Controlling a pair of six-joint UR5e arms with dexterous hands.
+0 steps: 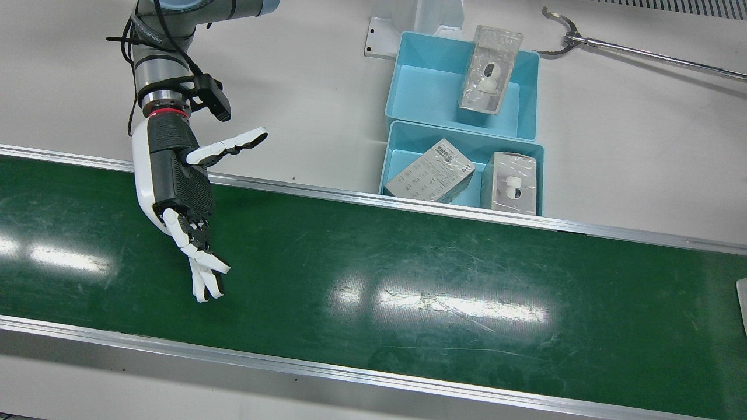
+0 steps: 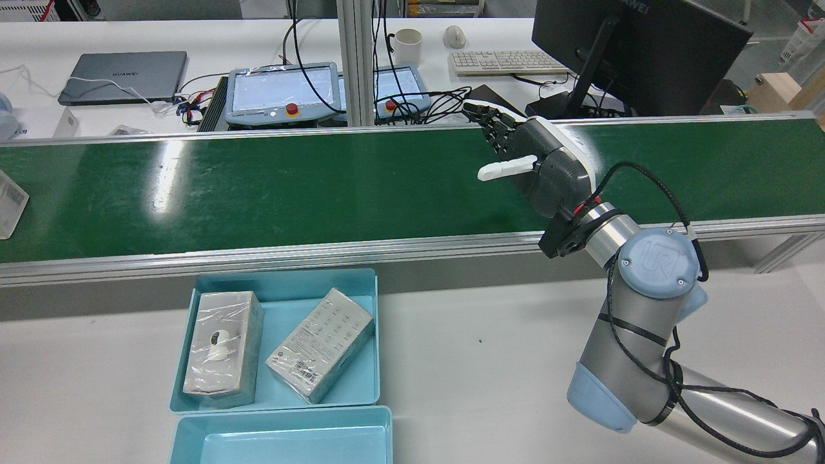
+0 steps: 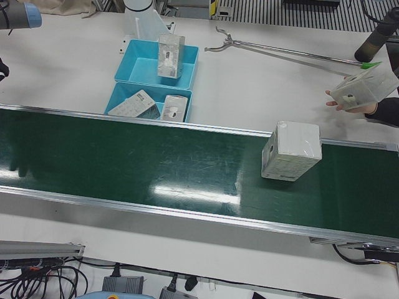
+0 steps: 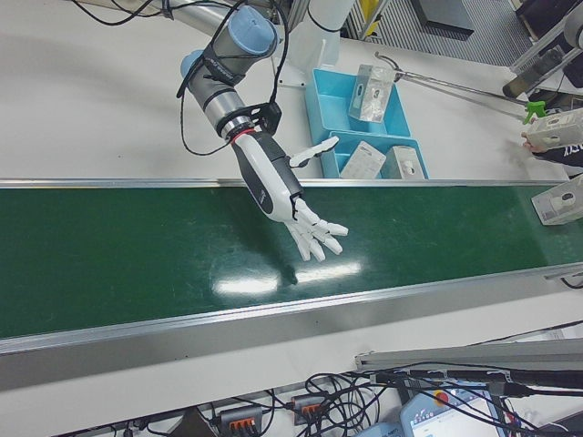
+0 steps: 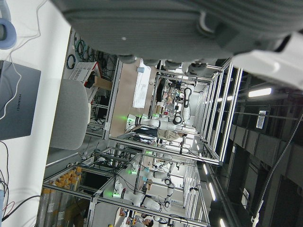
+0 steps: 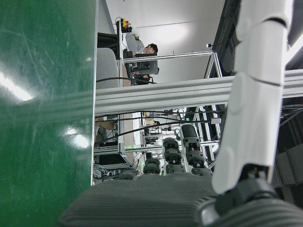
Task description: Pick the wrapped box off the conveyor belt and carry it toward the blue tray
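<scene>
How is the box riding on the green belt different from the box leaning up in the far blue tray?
The box on the belt stands alone on the green conveyor, away from the trays; the leaning box rests tilted against the far blue tray.
The belt box looks wider and blockier; the leaning box is slimmer, with a white camera pictured on its face.
Both look wrapped in clear film, and no hand touches either.

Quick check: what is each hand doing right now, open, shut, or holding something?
Right hand: open, fingers spread above the conveyor belt, holding nothing.
Left hand: open, holding nothing.
</scene>
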